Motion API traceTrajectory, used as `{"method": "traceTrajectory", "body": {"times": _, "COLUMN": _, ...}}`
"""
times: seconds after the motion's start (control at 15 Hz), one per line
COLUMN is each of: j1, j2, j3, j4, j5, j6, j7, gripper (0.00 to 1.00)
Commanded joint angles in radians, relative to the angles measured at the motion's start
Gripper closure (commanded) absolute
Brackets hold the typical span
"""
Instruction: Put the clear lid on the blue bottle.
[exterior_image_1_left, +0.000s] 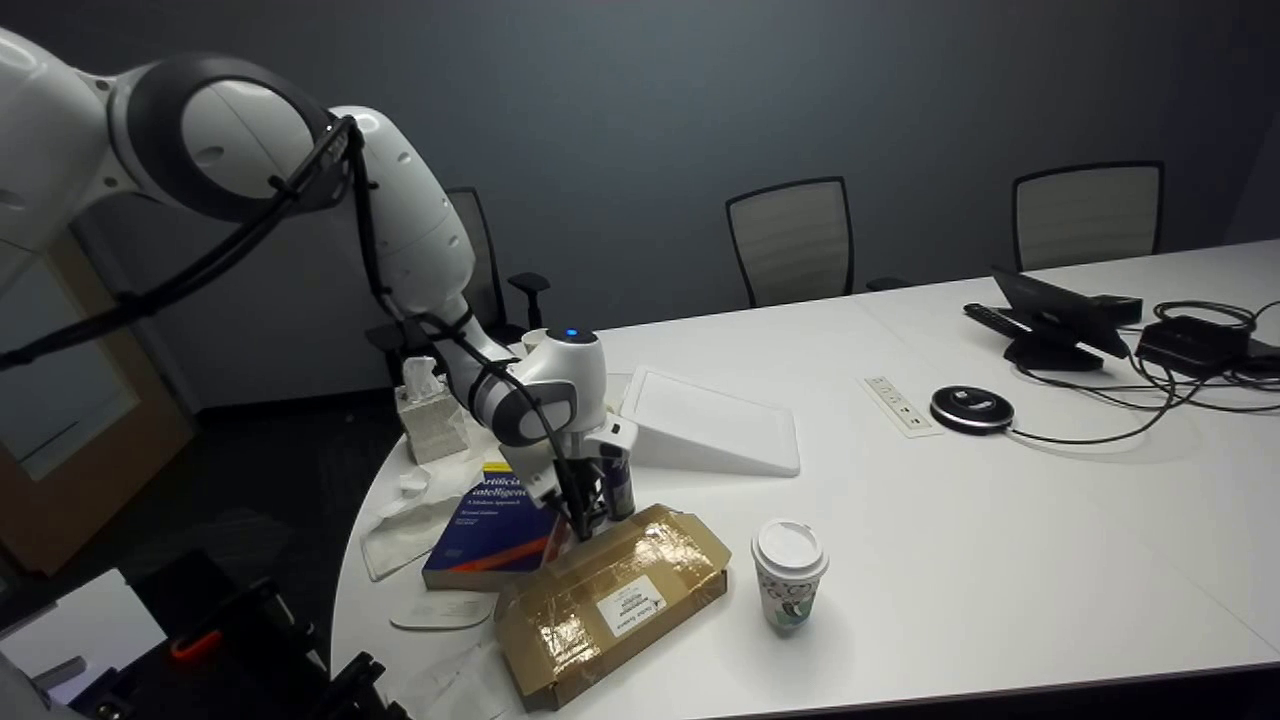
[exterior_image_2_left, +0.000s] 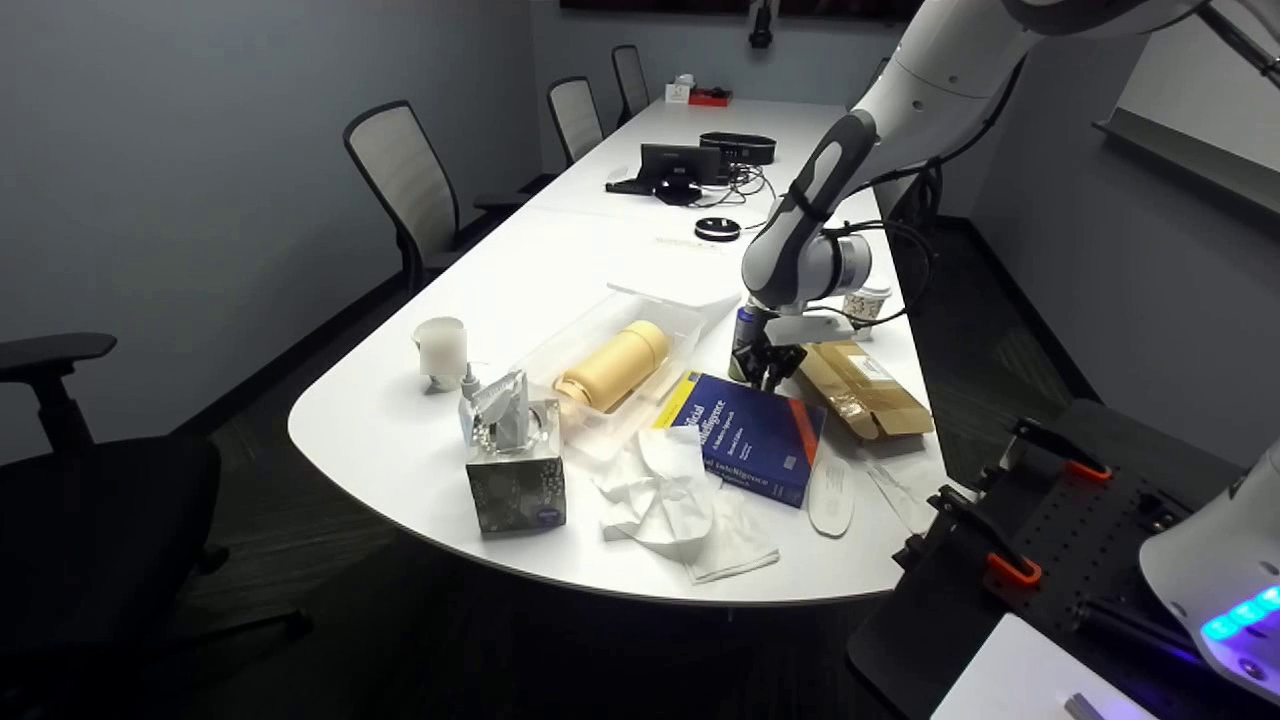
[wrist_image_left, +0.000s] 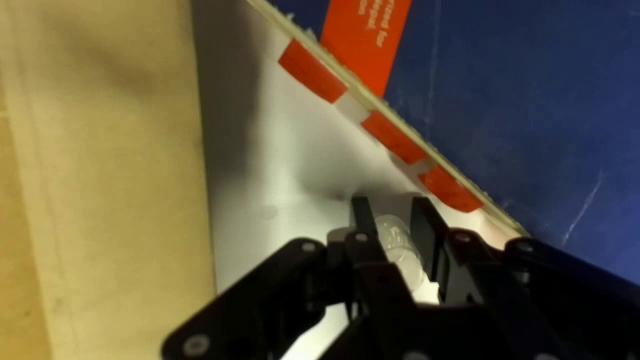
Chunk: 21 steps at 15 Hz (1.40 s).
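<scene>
One clear lid (wrist_image_left: 400, 245) sat between the fingers (wrist_image_left: 364, 217) of the end effector (wrist_image_left: 391, 205), low by the surface (wrist_image_left: 270, 235); they stood parted just enough to straddle it, and whether they pinched it was unclear; it looked light, stiff and slick, likely to skid or roll, so a gentle hold on its side wall seemed best; just beside stood the blue bottle (exterior_image_1_left: 619, 490), upright and probably easy to topple; a cardboard box (exterior_image_1_left: 580, 605) lay near, its contents hidden; in an exterior view a clear tub (exterior_image_2_left: 590, 332) held a yellow flask (exterior_image_2_left: 612, 365) on its side; farther off, a white-lidded paper cup (exterior_image_1_left: 790, 575) hid whatever it contained, and a tissue box (exterior_image_2_left: 517, 495) had one tissue (exterior_image_2_left: 512, 412) poking out.
</scene>
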Motion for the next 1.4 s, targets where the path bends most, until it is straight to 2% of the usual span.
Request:
{"method": "traceTrajectory", "body": {"times": 0.0, "j1": 0.036, "j2": -0.068, "j3": -0.018, "j4": -0.056, "j5": -0.005, "j6": -0.038, "j7": 0.044, "gripper": 0.94}}
{"method": "traceTrajectory", "body": {"times": 0.53, "j1": 0.123, "j2": -0.221, "j3": -0.09, "j4": -0.141, "j5": -0.012, "j6": -0.16, "j7": 0.183, "gripper": 0.94}}
{"method": "traceTrajectory", "body": {"times": 1.0, "j1": 0.142, "j2": -0.368, "j3": -0.119, "j4": -0.178, "j5": -0.035, "j6": -0.291, "j7": 0.248, "gripper": 0.94}}
{"method": "traceTrajectory", "body": {"times": 1.33, "j1": 0.128, "j2": -0.419, "j3": -0.124, "j4": -0.124, "j5": -0.08, "j6": -0.4, "j7": 0.254, "gripper": 0.94}}
